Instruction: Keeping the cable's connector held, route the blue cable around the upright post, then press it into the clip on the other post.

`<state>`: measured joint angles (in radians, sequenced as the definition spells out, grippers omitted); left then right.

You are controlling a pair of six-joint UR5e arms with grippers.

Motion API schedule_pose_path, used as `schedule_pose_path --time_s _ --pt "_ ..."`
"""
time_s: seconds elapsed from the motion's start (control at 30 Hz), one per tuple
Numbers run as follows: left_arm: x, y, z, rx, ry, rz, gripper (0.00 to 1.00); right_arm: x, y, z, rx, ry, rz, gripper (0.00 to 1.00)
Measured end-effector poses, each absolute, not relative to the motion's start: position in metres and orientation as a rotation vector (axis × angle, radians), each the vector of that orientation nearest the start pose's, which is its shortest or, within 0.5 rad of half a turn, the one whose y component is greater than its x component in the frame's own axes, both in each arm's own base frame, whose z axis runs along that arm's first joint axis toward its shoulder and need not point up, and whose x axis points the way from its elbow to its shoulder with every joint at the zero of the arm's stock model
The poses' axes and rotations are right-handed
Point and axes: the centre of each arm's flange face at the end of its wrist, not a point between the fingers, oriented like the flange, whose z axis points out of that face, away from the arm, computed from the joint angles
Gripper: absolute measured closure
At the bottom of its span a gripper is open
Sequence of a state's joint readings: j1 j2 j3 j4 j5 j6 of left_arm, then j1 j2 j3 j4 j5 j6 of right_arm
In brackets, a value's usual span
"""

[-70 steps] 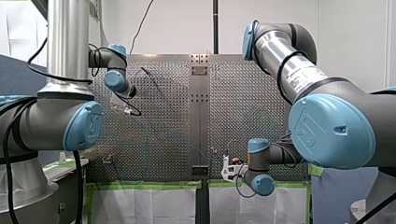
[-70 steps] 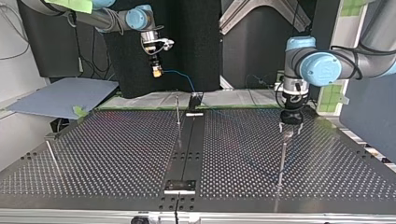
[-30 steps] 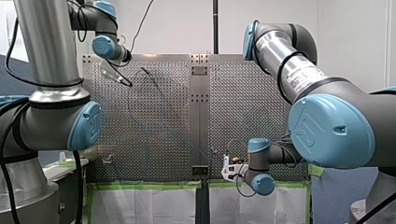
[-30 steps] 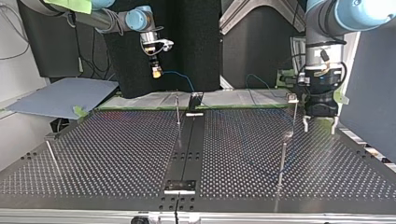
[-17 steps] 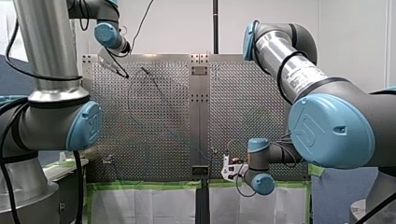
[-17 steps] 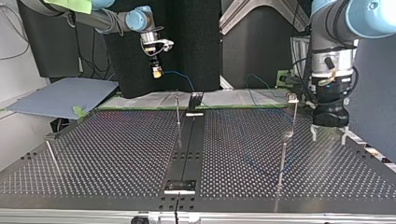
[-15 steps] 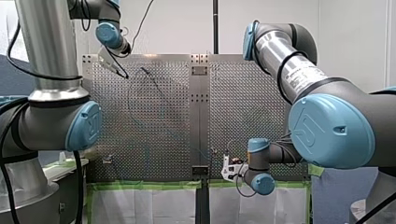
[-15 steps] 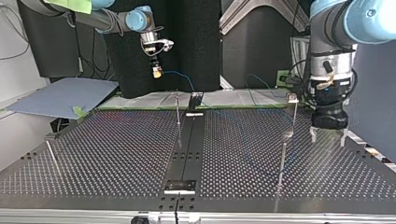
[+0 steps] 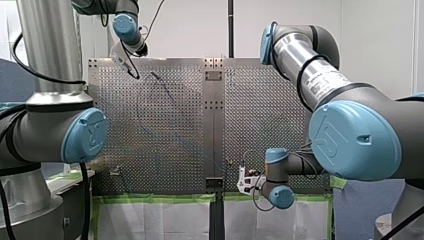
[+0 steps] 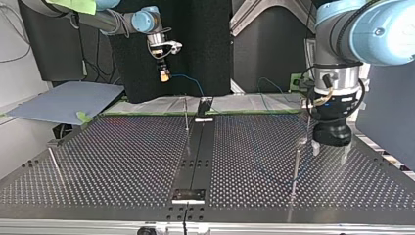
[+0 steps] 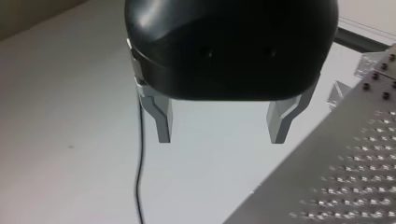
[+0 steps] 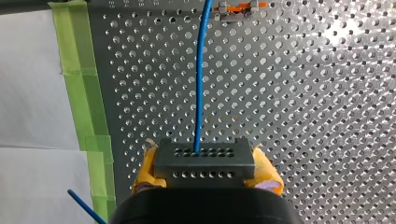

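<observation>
Here my right gripper (image 12: 205,170) clamps the connector (image 12: 204,156) — blue cable (image 12: 200,84) running straight ahead; my left gripper (image 11: 221,135) gapes wide, empty.

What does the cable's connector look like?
In the right wrist view, over the perforated table, find my right gripper with its yellow pads. The connector is the dark block clamped between them, alone in having two rows of small holes and the blue cable leaving it.
</observation>
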<state>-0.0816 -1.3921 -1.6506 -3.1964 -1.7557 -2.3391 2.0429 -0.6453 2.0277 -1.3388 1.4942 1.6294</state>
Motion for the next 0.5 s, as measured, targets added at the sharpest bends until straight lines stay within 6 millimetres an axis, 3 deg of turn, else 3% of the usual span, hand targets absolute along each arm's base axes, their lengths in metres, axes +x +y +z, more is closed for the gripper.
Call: schedule_pose_path --time_s 0.2,0.5 --pt "0.402 -0.166 0.525 -0.613 1.478 -0.481 0.01 0.357 -0.388 -0.071 1.628 -0.979 1.614 1.0" --pt "0.397 -0.166 0.512 -0.567 1.599 -0.363 0.01 0.357 -0.388 -0.071 1.633 -0.977 1.615 1.0"
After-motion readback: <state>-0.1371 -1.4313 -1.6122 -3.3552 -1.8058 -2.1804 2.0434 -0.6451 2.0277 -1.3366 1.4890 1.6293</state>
